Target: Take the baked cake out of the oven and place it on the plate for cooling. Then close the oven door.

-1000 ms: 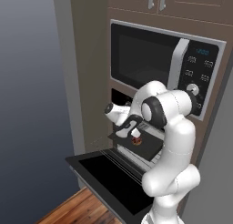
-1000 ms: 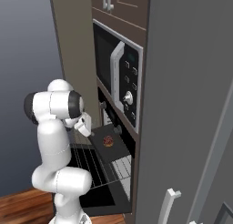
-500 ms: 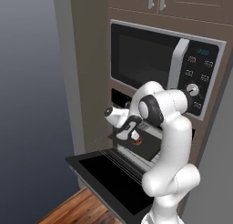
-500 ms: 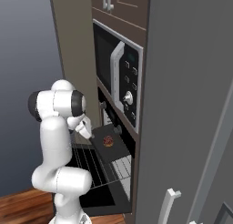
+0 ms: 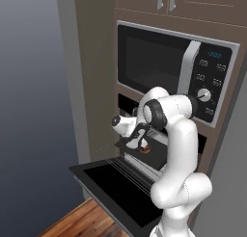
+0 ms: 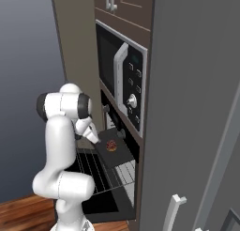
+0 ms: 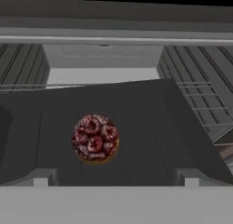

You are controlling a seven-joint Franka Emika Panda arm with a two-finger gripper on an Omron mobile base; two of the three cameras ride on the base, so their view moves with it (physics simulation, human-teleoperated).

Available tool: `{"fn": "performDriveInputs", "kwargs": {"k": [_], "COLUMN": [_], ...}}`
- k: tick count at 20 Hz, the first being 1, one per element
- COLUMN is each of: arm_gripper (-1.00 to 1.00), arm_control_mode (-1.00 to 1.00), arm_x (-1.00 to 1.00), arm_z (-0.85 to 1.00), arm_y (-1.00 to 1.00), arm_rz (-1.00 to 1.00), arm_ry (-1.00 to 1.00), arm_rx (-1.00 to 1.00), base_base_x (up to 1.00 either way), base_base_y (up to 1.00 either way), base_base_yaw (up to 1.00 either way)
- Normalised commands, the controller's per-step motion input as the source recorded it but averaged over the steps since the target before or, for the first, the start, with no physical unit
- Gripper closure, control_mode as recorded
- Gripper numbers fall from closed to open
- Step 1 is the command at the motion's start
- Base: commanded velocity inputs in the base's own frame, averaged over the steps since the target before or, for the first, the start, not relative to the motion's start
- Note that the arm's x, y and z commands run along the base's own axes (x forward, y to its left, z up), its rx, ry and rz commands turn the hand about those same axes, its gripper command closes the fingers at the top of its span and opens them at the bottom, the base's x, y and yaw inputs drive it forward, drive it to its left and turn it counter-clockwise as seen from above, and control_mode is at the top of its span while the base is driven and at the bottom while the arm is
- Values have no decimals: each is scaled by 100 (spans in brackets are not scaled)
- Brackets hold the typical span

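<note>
The gripper stood open at the frame's bottom, the cake left of centre on what looked like a dark tray.

arm: elbow swung further left in the left base view | claw: moved slightly down and toward the cake

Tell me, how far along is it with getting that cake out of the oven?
Done: the oven door is dropped open and a dark tray carrying the cake sticks out of the oven. In hand: the open gripper faces the cake, holding nothing. Left: grasping it, plating it, and closing the door.
</note>
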Motion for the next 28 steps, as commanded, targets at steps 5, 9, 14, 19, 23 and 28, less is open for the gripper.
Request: {"fn": "performDriveInputs", "kwargs": {"k": [5, 9, 14, 19, 23, 28], "arm_gripper": [-100, -100, -100, -100, -100, -100], "arm_control_mode": [-100, -100, -100, -100, -100, -100], "arm_x": [0, -4, -21, -17, -6, 0], "arm_z": [-57, -46, -3, -5, -16, -1], "arm_y": [0, -3, -23, -34, -11, 0], "arm_rz": [-7, -7, -9, -5, 0, 0], "arm_ry": [-10, -5, -5, -1, -6, -22], "arm_rx": [0, 0, 2, 3, 12, 20], "base_base_x": [0, 0, 0, 0, 0, 0], "base_base_y": [0, 0, 0, 0, 0, 0], "base_base_yaw": [0, 0, 0, 0, 0, 0]}}
